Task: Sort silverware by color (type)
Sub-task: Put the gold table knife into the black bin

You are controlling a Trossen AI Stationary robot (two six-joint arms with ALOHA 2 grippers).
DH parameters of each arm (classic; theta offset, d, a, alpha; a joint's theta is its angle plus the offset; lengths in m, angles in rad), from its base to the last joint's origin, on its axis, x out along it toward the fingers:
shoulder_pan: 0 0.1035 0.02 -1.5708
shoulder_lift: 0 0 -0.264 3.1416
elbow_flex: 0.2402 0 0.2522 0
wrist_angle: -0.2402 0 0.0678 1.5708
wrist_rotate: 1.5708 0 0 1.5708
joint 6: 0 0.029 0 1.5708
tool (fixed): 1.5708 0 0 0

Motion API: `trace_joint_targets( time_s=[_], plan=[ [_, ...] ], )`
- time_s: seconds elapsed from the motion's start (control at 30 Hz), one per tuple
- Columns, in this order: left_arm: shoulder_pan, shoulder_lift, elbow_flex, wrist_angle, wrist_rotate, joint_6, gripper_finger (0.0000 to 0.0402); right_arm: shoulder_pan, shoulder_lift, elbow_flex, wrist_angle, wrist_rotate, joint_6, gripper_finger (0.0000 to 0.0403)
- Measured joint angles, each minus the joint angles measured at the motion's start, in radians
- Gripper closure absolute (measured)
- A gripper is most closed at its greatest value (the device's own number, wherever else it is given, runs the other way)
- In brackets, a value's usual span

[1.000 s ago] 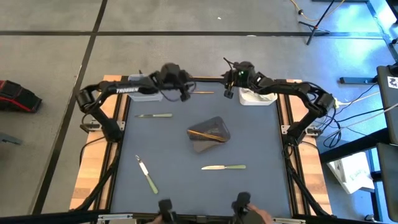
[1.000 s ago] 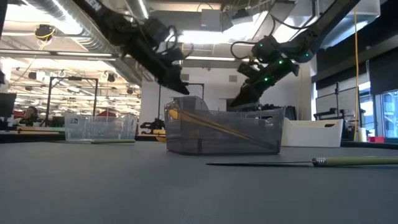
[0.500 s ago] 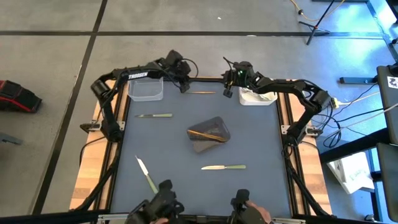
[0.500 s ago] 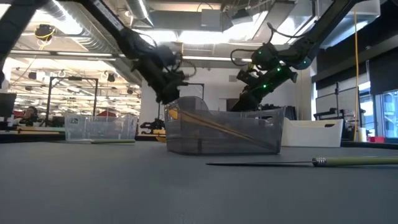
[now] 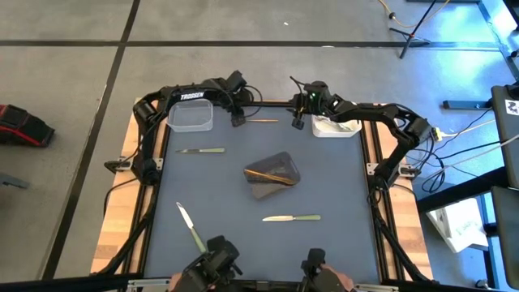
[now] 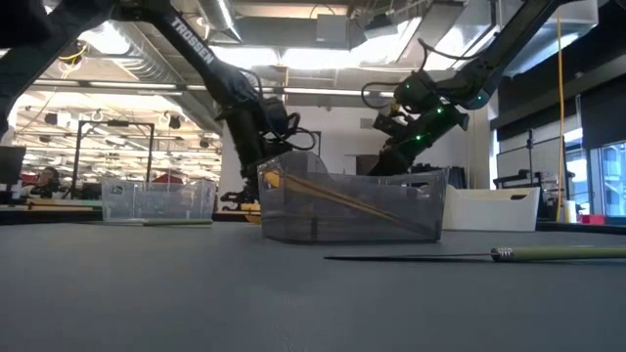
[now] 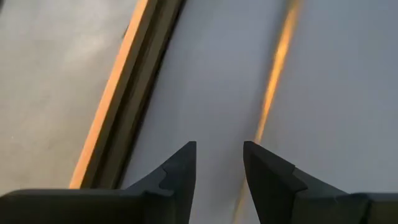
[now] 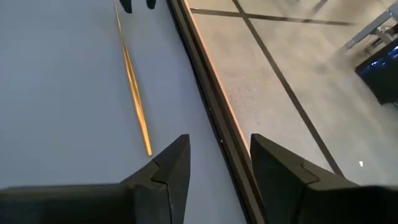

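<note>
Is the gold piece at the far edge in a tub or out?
Out: the gold piece lies flat on the mat, between the clear tub and the white tub.

An open-plan robotics lab: exposed ceiling ducts, strip lighting, more workstations beyond the table.

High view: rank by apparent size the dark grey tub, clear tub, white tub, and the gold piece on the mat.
1. Dark grey tub, largest footprint.
2. Clear tub.
3. White tub, partly hidden under the right arm, so its place against the clear tub is unsure.
4. Gold piece, a thin sliver, smallest.
</note>
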Motion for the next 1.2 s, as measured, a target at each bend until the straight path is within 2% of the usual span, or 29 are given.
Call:
trace_joint_targets(
  time_s=[0.47, 0.77, 0.93, 1.07, 1.2],
  plan=[
    [-0.001, 0.001, -0.004, -0.045, 0.076, 0.04, 0.0275, 0.0, 0.0, -0.007, -0.011, -0.033, 0.024, 0.0249],
    [-0.001, 0.04, -0.005, -0.046, 0.074, 0.053, 0.0275, 0.001, 0.0, -0.007, -0.011, -0.033, 0.034, 0.0249],
    [-0.001, 0.09, -0.001, -0.026, 0.016, 0.077, 0.0276, 0.001, 0.0, -0.008, -0.011, -0.033, 0.034, 0.0249],
    [-0.003, 0.1, -0.001, -0.03, 0.031, 0.078, 0.0276, 0.0, 0.0, -0.008, -0.01, -0.041, 0.034, 0.0249],
    [-0.008, 0.101, -0.001, -0.03, 0.021, 0.078, 0.029, 0.0, 0.0, -0.008, -0.006, -0.06, 0.034, 0.0249]
  ],
)
